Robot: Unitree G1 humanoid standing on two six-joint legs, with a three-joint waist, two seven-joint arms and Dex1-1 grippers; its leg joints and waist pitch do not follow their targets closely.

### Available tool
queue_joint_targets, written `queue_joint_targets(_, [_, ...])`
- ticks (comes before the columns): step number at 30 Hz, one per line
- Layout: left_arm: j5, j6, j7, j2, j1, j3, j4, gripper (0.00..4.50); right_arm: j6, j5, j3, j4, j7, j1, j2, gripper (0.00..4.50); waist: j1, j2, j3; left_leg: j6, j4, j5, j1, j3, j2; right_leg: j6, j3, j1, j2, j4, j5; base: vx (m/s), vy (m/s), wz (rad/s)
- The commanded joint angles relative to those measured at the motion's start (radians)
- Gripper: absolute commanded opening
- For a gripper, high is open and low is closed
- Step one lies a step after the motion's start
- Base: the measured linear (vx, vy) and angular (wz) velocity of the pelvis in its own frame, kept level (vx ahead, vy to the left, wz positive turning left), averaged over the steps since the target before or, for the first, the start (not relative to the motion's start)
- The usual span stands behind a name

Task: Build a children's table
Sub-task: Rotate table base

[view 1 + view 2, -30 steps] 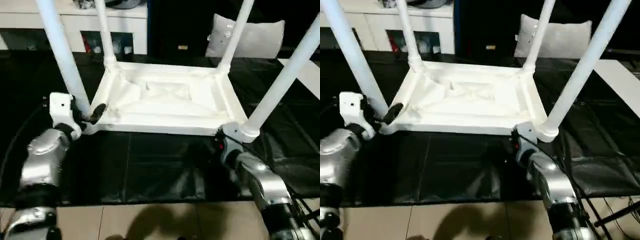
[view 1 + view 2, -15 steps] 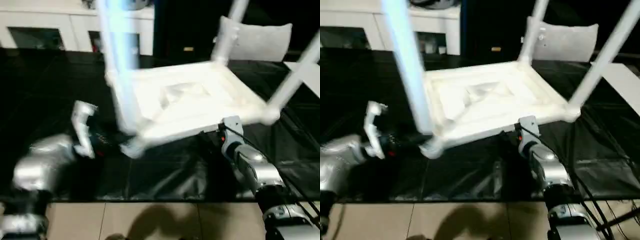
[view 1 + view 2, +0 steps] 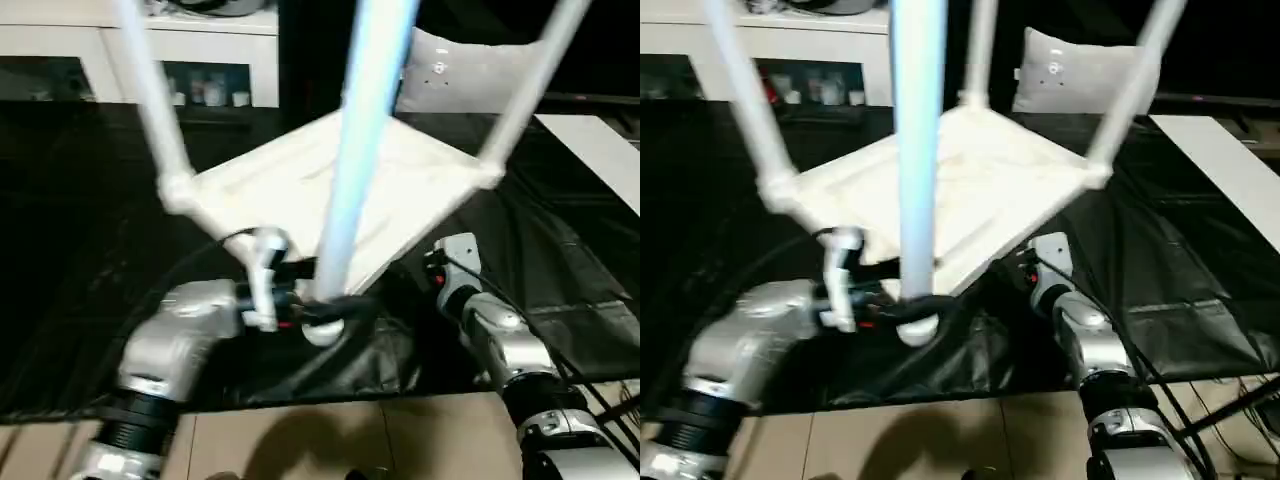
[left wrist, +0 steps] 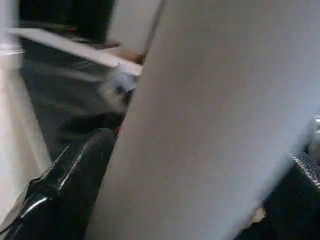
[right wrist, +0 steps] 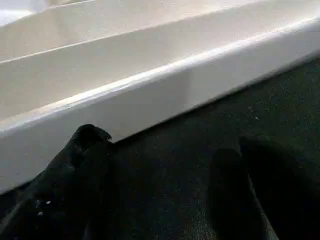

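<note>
The children's table [image 3: 300,190] is lying upside down on the black work table [image 3: 80,250]. The left gripper [image 3: 325,312] is gripping the nearest leg [image 3: 360,150] at its base. The right gripper [image 5: 165,175] is sitting wide open beside the top's rim.

children's table top [image 3: 300,190]: 1, upside down | white legs standing up from it: 4 – near leg [image 3: 360,130], left leg [image 3: 150,90], right leg [image 3: 525,85], far leg [image 3: 980,50] | robot arms: 2 – left gripper [image 3: 330,305], right gripper [image 3: 440,262] | grey cushion [image 3: 470,70] behind: 1 | black-covered tabletop [image 3: 80,200]: 1
</note>
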Motion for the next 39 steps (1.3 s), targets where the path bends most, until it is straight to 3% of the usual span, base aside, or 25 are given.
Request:
queue_joint_targets(1, [-0.036,0.033,-0.042,-0.018,0.024,-0.109,-0.082,4.5,-0.033,0.005,0.044,-0.031,0.053,-0.018,0.038,4.5,0.012,-0.001,-0.067,0.037,-0.068,-0.208,-0.003,0.005,0.013,-0.189,0.035,0.063,-0.049,-0.061,-0.27,0.0,0.0,0.0])
queue_joint_targets(6, [-0.032,0.054,-0.011,-0.038,0.026,-0.119,-0.096,4.5,-0.07,-0.011,0.041,0.007,0.064,-0.027,0.037,4.5,0.012,-0.004,-0.063,0.041,-0.068,-0.225,0.001,0.007,0.014,-0.188,0.034,0.057,-0.047,-0.066,-0.308,0.0,0.0,0.0])
queue_joint_targets(8, [0.075,-0.052,0.107,-0.102,-0.002,-0.116,-0.02,4.5,-0.066,-0.031,0.022,0.062,0.002,-0.052,0.035,4.5,0.014,-0.005,-0.061,0.033,-0.07,-0.244,0.002,0.006,0.015,-0.172,0.034,0.055,-0.047,-0.071,-0.343,0.0,0.0,0.0])
queue_joint_targets(10, [0.102,-0.078,0.147,-0.118,-0.012,-0.109,0.007,4.5,-0.061,-0.036,0.019,0.071,-0.017,-0.056,0.033,4.5,0.018,-0.004,-0.061,0.028,-0.068,-0.257,0.008,0.006,0.014,-0.161,0.033,0.052,-0.047,-0.076,-0.357,0.0,0.0,0.0])
queue_joint_targets(11, [0.13,-0.11,0.192,-0.132,-0.026,-0.098,0.039,4.5,-0.059,-0.04,0.012,0.08,-0.041,-0.059,0.031,4.5,0.018,-0.006,-0.06,0.029,-0.07,-0.263,0.004,0.005,0.013,-0.152,0.033,0.053,-0.046,-0.077,-0.368,0.0,0.0,0.0])
queue_joint_targets(15, [0.184,-0.151,0.327,-0.139,-0.079,-0.054,0.117,4.5,-0.019,-0.004,-0.052,0.101,-0.126,-0.053,0.022,4.5,0.024,-0.009,-0.065,0.025,-0.067,-0.256,0.008,0.004,0.011,-0.127,0.032,0.053,-0.048,-0.076,-0.376,0.0,0.0,0.0])
queue_joint_targets(20, [0.202,-0.156,0.361,-0.123,-0.064,-0.027,0.09,4.5,-0.003,0.02,-0.099,0.119,-0.155,-0.02,-0.005,4.5,0.027,-0.019,-0.069,0.039,-0.064,-0.198,-0.003,0.006,0.01,-0.138,0.031,0.059,-0.047,-0.064,-0.296,0.0,0.0,0.0])
queue_joint_targets(24, [0.193,-0.18,0.365,-0.109,-0.016,-0.027,0.011,4.5,-0.016,0.039,-0.121,0.071,-0.11,0.033,-0.035,4.5,0.031,-0.017,-0.066,0.052,-0.063,-0.215,-0.001,0.007,0.013,-0.138,0.031,0.055,-0.05,-0.07,-0.324,0.0,0.0,0.0])
queue_joint_targets(29, [0.163,-0.137,0.271,-0.018,0.007,-0.04,-0.038,4.5,-0.002,0.088,-0.122,-0.071,0.033,0.07,-0.079,4.5,0.037,-0.014,-0.061,0.047,-0.067,-0.272,0.003,0.005,0.011,-0.107,0.029,0.049,-0.046,-0.08,-0.422,0.0,0.0,0.0])
queue_joint_targets(32, [0.155,-0.15,0.138,0.086,0.006,-0.037,-0.012,4.5,-0.01,0.127,-0.119,-0.192,0.152,0.097,-0.133,4.5,0.037,0.003,-0.059,0.045,-0.072,-0.284,0.003,0.002,0.009,-0.096,0.029,0.049,-0.043,-0.085,-0.428,0.0,0.0,0.0])
queue_joint_targets(35, [0.178,-0.169,0.095,0.141,-0.023,-0.032,0.046,4.32,0.019,0.174,-0.142,-0.245,0.198,0.108,-0.157,4.5,0.037,0.004,-0.06,0.044,-0.072,-0.286,0.007,0.002,0.009,-0.107,0.03,0.047,-0.041,-0.081,-0.411,0.0,0.0,0.0])
queue_joint_targets(37, [0.226,-0.215,0.04,0.196,-0.06,-0.062,0.121,4.1,0.019,0.179,-0.13,-0.285,0.258,0.131,-0.191,4.5,0.041,0.011,-0.064,0.035,-0.072,-0.255,0.008,0.001,0.013,-0.145,0.032,0.051,-0.042,-0.071,-0.328,0.0,0.0,0.0])
queue_joint_targets(38, [0.239,-0.233,-0.002,0.227,-0.074,-0.084,0.151,4.03,0.037,0.187,-0.124,-0.314,0.294,0.147,-0.208,4.5,0.046,0.017,-0.066,0.041,-0.069,-0.255,0.015,0.004,0.011,-0.154,0.033,0.048,-0.04,-0.073,-0.296,0.0,0.0,0.0])
queue_joint_targets(39, [0.239,-0.233,-0.005,0.229,-0.075,-0.086,0.152,3.96,0.039,0.187,-0.123,-0.316,0.297,0.149,-0.209,4.5,0.046,0.014,-0.067,0.044,-0.07,-0.247,0.011,0.003,0.01,-0.161,0.033,0.052,-0.039,-0.069,-0.274,0.0,0.0,0.0])
